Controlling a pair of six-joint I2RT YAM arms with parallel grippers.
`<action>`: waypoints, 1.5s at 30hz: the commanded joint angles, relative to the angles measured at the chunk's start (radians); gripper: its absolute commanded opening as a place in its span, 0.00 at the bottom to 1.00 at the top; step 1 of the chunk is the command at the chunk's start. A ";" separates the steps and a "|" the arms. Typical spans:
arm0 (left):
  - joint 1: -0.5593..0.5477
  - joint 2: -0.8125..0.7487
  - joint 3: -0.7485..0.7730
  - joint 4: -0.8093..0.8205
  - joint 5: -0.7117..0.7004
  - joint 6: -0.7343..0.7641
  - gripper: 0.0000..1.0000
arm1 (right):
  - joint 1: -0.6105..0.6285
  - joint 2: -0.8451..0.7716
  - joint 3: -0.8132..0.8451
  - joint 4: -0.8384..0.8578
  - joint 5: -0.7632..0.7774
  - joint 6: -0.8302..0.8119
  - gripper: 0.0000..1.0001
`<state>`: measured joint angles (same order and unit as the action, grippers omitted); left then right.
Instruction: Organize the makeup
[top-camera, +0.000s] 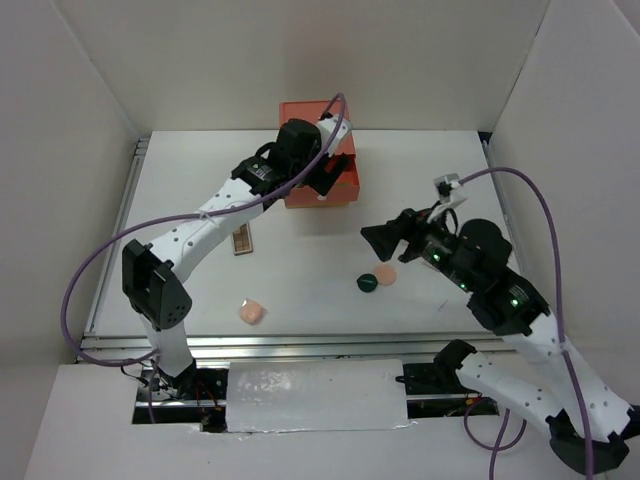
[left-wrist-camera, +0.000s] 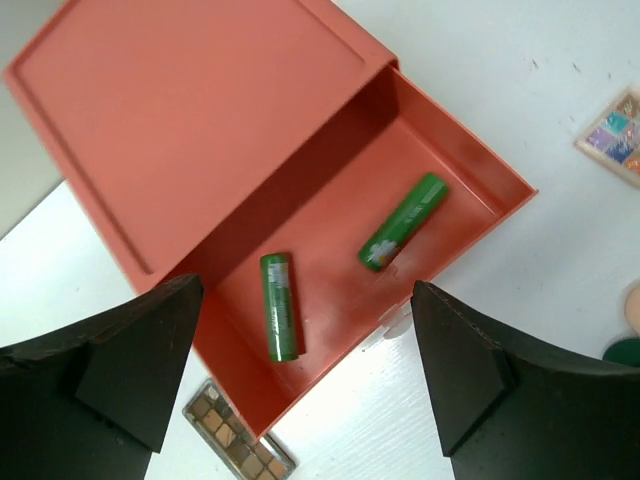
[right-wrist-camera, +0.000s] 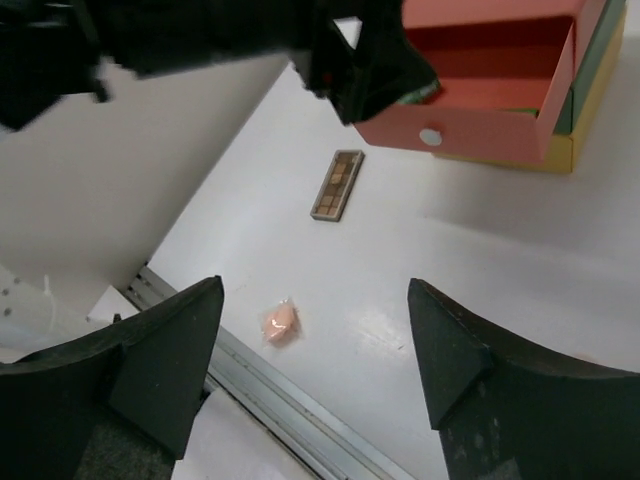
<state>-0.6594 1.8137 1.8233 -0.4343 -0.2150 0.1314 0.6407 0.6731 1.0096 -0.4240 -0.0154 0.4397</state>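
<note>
green tube (left-wrist-camera: 403, 221) and second green tube (left-wrist-camera: 281, 306) lie apart in the red drawer (left-wrist-camera: 470, 170) at 12 o'clock under the wide-open, empty left claw (left-wrist-camera: 303, 295); right claw (right-wrist-camera: 315, 290), 3 o'clock, gapes empty.

No wording can be read anywhere. The two green tubes (left-wrist-camera: 403, 222) in the red drawer (left-wrist-camera: 450, 160) carry pale marks, perhaps print, too blurred to make out.

I see two green tubes (left-wrist-camera: 281, 306) with white label patches in a salmon-red drawer (left-wrist-camera: 340, 210); the box (right-wrist-camera: 520, 160) under it shows green and yellow layers. The brown palette (left-wrist-camera: 238, 441) is a grid of tan and brown squares, the multicolour palette (left-wrist-camera: 615, 135) has purple, teal and orange. The puff (right-wrist-camera: 280, 322) is peach and the compact (top-camera: 367, 283) dark green.
</note>
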 joint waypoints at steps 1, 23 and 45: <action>0.000 -0.115 0.028 0.048 -0.070 -0.070 0.99 | -0.004 0.133 -0.049 0.140 0.014 0.059 0.80; 0.003 -1.148 -0.680 -0.425 -0.329 -0.670 0.99 | -0.007 0.953 0.219 0.507 0.302 0.248 0.00; 0.003 -1.272 -0.846 -0.383 -0.428 -0.687 0.99 | -0.021 1.206 0.495 0.496 0.282 0.217 0.00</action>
<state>-0.6521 0.5316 0.9760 -0.8597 -0.6479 -0.5564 0.6273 1.8561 1.4311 0.0360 0.2546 0.6708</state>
